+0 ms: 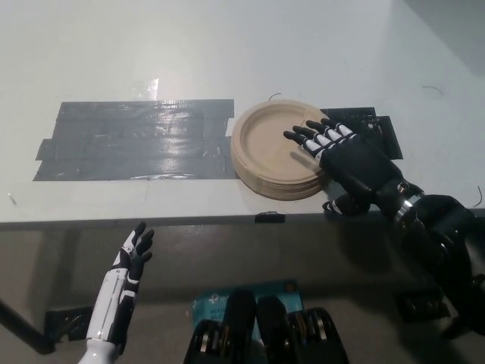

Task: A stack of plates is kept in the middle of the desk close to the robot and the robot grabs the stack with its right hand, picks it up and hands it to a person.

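We see a stack of round, tan paper plates (pixel 276 152) lying on a white desk (pixel 227 53), close to its near edge and a little right of the middle. The stack rests just past the right end of a wide patch of dark grey tape (pixel 132 140) stuck flat on the desk surface; the plates' left rim touches or overlaps that tape's end. A smaller patch of dark tape (pixel 375 125) shows on the desk to the right of the stack, partly covered by the arm.

We find the black right hand (pixel 345 155) reaching in from the lower right, laid over the right side of the stack. Its fingers (pixel 307 136) are spread apart and stretched out flat across the top plate, their tips near the plate's centre. The thumb (pixel 341 203) sits low beside the near right edge of the stack, near the desk's front edge. The hand is not closed around the plates, and the stack lies flat on the desk.

We see the white left hand (pixel 132 254) at the lower left, below the desk's edge and well apart from the plates, holding nothing, its dark fingers (pixel 140 239) extended and slightly apart.
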